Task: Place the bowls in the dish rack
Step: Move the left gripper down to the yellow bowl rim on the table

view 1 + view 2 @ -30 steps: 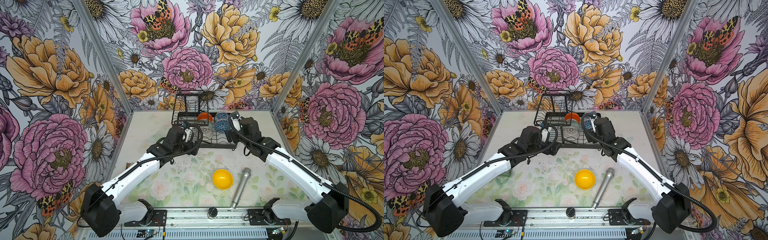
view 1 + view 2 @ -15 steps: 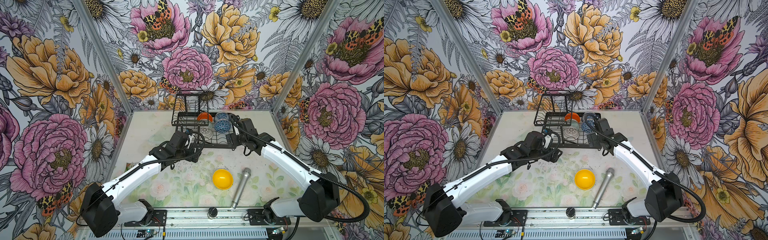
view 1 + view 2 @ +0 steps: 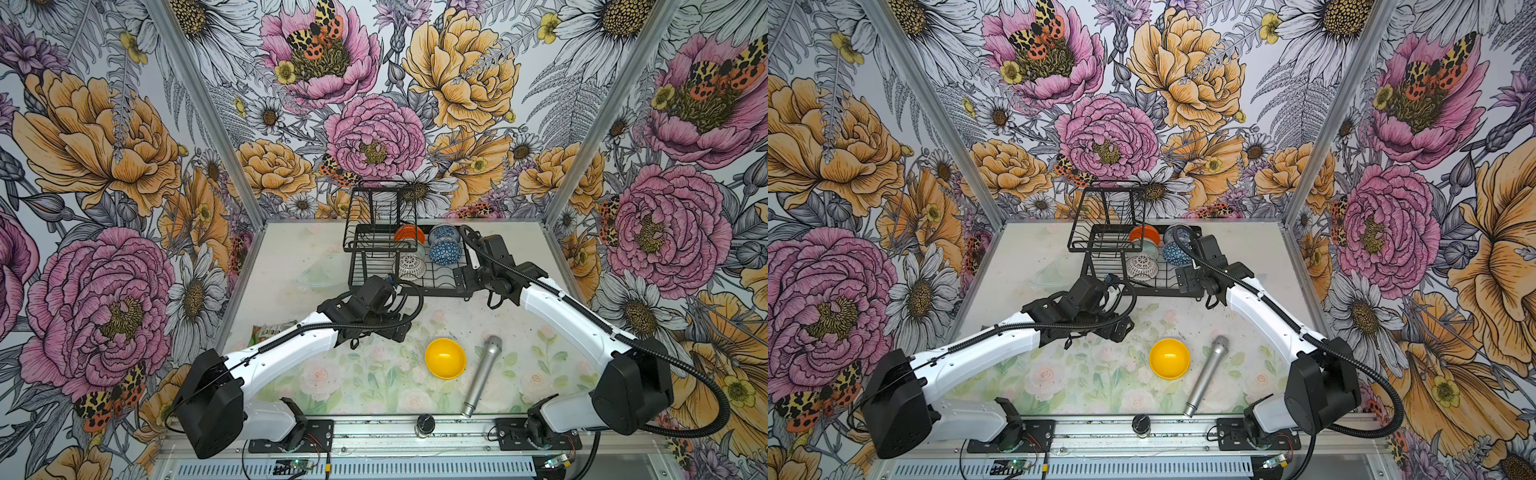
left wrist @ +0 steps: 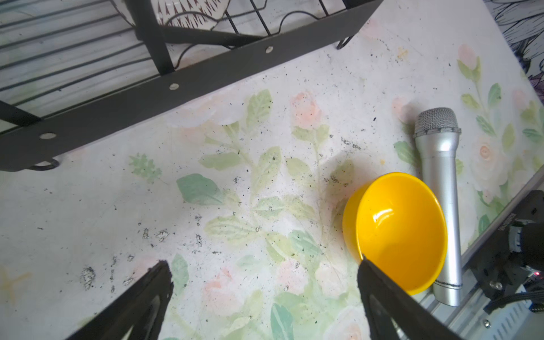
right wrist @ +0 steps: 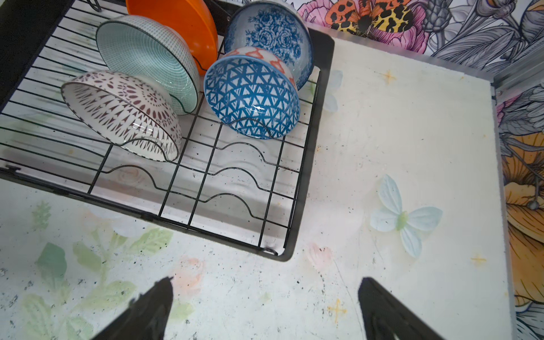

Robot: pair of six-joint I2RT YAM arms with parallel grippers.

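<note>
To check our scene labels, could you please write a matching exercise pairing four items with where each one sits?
Things:
1. plain yellow round bowl
2. silver metal microphone
3. plain orange round bowl
4. white round bowl with dark lattice pattern

Places:
A. on edge at the far end of the black wire dish rack
B. lying flat on the floral table
C. mouth up on the table, outside the rack
D. tilted in the rack, nearer its front rail

Pairs: 1-C, 2-B, 3-A, 4-D.

yellow bowl [image 3: 444, 358]: plain | floral bowl [image 5: 270, 35]: blue-and-white | dish rack [image 4: 206, 75]: black | microphone [image 4: 438, 182]: silver
</note>
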